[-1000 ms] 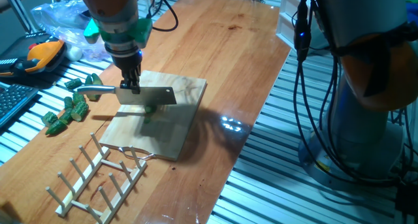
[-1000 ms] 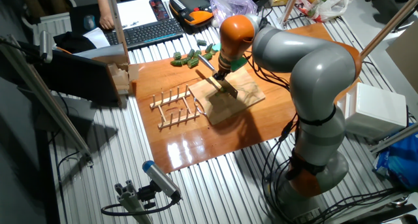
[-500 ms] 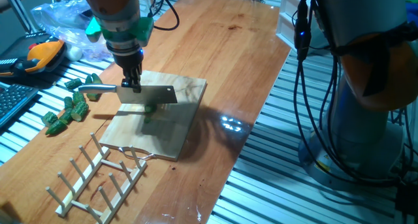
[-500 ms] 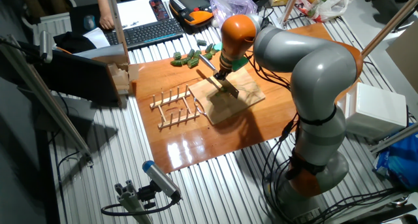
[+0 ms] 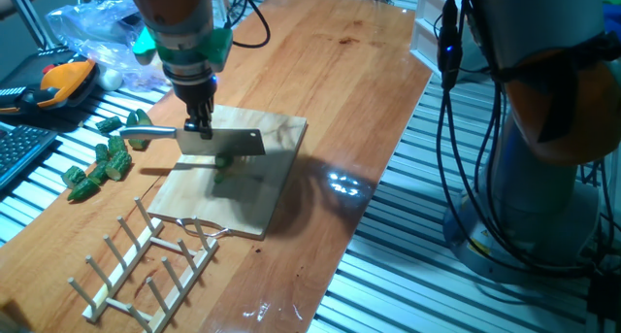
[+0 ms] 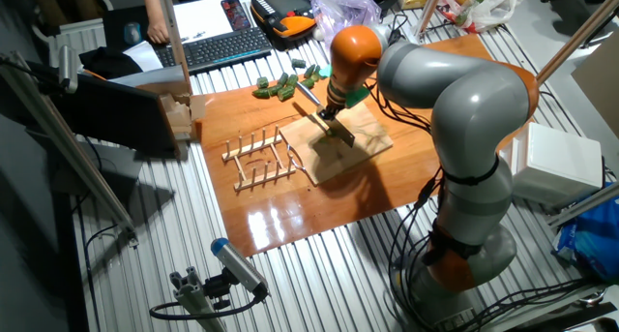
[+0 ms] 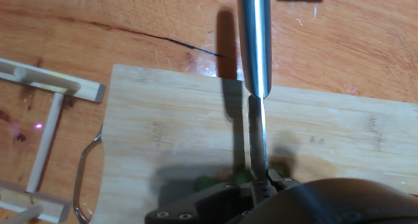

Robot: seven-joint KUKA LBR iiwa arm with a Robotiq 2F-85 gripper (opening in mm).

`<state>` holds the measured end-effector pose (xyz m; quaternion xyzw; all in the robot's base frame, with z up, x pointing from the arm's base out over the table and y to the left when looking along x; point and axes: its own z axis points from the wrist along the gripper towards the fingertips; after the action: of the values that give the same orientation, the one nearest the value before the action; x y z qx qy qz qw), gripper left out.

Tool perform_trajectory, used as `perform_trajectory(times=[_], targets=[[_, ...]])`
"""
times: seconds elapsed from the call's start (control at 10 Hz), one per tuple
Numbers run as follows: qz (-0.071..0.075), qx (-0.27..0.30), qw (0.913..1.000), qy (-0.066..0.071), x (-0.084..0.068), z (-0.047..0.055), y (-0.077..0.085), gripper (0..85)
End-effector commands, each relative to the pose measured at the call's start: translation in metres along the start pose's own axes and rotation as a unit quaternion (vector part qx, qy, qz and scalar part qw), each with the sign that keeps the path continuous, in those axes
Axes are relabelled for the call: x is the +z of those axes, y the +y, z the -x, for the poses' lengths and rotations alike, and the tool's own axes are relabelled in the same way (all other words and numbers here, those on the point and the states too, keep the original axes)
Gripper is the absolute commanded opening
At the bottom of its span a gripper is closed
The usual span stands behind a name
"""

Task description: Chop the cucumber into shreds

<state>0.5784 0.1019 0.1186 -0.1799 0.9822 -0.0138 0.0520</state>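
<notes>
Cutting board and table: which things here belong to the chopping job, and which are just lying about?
In the job:
- gripper, shut on the cleaver
- cucumber under the blade
- cutting board

Lying about:
- loose green chunks beside the board
- wooden rack
- keyboard
- plastic bag

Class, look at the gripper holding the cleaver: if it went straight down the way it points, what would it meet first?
Probably the cucumber under the cleaver held by the gripper, then the board; the blade's height above is unclear.
</notes>
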Motion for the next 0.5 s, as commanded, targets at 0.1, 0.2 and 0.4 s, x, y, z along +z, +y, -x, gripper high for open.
perform_trajectory(times=[0.1,0.2,0.4], targets=[[0.004,0.0,1.0,-0.005,0.009,-0.002,-0.002,0.0],[0.004,0.0,0.9999,-0.009,0.013,-0.004,-0.001,0.0],[0.004,0.0,0.9999,-0.012,0.017,-0.005,0.0,0.0]])
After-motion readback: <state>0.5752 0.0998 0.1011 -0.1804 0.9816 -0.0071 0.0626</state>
